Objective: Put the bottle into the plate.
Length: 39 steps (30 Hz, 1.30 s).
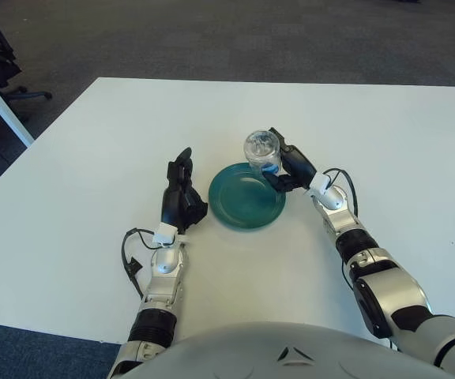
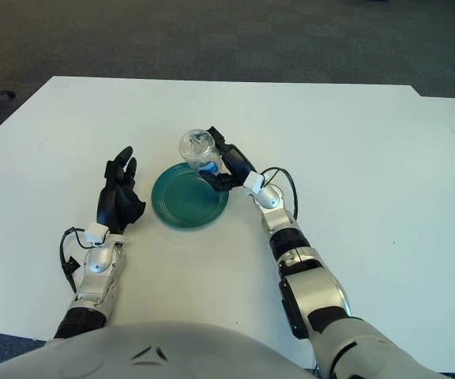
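Observation:
A clear plastic bottle (image 1: 262,151) with a blue label is held at the far right rim of the teal plate (image 1: 243,201). My right hand (image 1: 287,167) is around the bottle from the right; I cannot tell whether the bottle's base touches the plate. My left hand (image 1: 182,195) shows just left of the plate with its fingers extended and holding nothing. The same scene appears in the right eye view: bottle (image 2: 197,147), plate (image 2: 186,201), right hand (image 2: 229,167), left hand (image 2: 118,195).
The white table (image 1: 85,158) spreads all around the plate. Its far edge and left edge border dark carpet. A chair base and a white table leg (image 1: 2,99) stand off the far left.

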Tool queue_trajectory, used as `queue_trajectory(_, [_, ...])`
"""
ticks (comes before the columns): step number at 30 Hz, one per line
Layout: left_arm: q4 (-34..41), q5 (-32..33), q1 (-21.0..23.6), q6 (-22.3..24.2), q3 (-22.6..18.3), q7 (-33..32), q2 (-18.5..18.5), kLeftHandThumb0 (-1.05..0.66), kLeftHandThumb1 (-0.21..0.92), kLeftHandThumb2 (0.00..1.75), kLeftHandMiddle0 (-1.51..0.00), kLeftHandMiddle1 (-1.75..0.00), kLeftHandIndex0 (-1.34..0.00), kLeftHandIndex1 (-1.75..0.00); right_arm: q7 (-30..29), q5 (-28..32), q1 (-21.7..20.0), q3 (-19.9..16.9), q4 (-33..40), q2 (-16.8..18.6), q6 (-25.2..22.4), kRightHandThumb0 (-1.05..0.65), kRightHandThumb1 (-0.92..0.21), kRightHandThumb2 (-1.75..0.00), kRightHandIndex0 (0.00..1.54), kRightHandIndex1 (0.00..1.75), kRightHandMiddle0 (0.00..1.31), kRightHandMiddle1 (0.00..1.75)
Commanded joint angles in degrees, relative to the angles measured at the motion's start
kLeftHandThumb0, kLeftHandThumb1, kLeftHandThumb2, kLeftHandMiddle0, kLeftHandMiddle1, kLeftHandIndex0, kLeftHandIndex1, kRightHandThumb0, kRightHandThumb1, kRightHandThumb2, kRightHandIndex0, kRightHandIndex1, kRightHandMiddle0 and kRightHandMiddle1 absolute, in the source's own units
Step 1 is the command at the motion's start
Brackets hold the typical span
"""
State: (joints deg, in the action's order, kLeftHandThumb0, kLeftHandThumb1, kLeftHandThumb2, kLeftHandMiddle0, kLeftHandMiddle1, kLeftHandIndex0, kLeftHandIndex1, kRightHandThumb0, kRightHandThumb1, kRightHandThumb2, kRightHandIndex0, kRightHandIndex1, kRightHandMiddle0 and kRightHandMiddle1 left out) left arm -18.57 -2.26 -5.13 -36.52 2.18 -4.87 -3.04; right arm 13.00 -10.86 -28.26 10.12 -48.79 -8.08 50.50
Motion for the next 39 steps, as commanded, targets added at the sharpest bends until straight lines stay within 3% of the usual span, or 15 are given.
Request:
queue_trajectory(1, [-4.2,-1.5,-4.9,0.5,-0.2,0.0,1.0,-0.93,0.92,1.07,-0.17,0.00,0.00,-0.51,-9.4,-11.0,-0.4,1.2,2.7,-3.6,2.9,-0.64,-0.92,-0.58,0.66,1.64,0.49,1.69])
queue_trajectory(4, [-4.3,-1.6,-4.8,0.1,-0.1,0.1,1.0,-0.94,0.92,1.07,-0.16,0.00,0.00,-0.48,-13.7,-20.3,-0.8,3.9,5.9,-7.1,3.3,-0.66,-0.92,-0.58,0.66,1.70,0.48,1.72])
queue_trajectory(6, [-4.4,-1.5,-4.7,-0.1,0.0,0.3,1.0,-0.95,0.92,1.07,-0.13,0.00,0.00,-0.44,-14.8,-24.7,-1.1,5.6,8.0,-9.4,2.9,-0.78,-0.92,-0.65,0.55,1.50,0.38,1.64])
queue_trajectory(9, [-4.5,-1.4,-4.6,-0.4,0.1,0.5,1.0,-0.97,0.92,1.08,-0.11,0.00,0.00,-0.41,-16.3,-28.7,-1.5,7.2,9.9,-11.6,2.5,-0.84,-0.92,-0.68,0.51,1.24,0.33,1.48])
queue_trajectory(14, [-4.8,-1.2,-4.4,-0.6,0.1,0.6,0.9,-0.98,0.92,1.08,-0.09,0.00,0.00,-0.38,-17.8,-34.8,-3.0,10.3,11.9,-14.9,1.2,-0.87,-0.92,-0.71,0.49,0.93,0.28,1.30])
queue_trajectory(19, [-4.8,-1.2,-4.3,-0.4,0.1,0.4,0.6,-0.99,0.92,1.09,-0.09,0.00,0.00,-0.36,-18.8,-39.1,-5.5,13.3,12.5,-17.6,1.2,-0.84,-0.92,-0.73,0.47,0.46,0.14,1.06])
queue_trajectory(22, [-4.6,-1.3,-4.4,-0.2,0.1,0.2,0.4,-0.99,0.92,1.09,-0.09,0.00,0.00,-0.36,-19.1,-40.5,-6.8,14.7,12.3,-18.5,1.3,-0.83,-0.92,-0.73,0.45,0.27,0.06,0.98])
queue_trajectory(28, [-4.7,-1.6,-4.2,-0.4,0.0,-0.3,0.1,-0.99,0.92,1.10,-0.09,-0.01,0.00,-0.36,-18.8,-41.9,-9.1,17.2,11.6,-19.5,1.0,-0.82,-0.92,-0.73,0.40,0.13,0.01,0.87])
queue_trajectory(39, [-4.9,-1.4,-4.2,-1.2,0.0,-0.6,-0.7,-0.97,0.92,1.10,-0.10,-0.01,0.00,-0.35,-17.9,-45.2,-12.6,22.0,10.3,-21.7,1.2,-0.91,-0.92,-0.78,0.30,0.03,0.00,0.61])
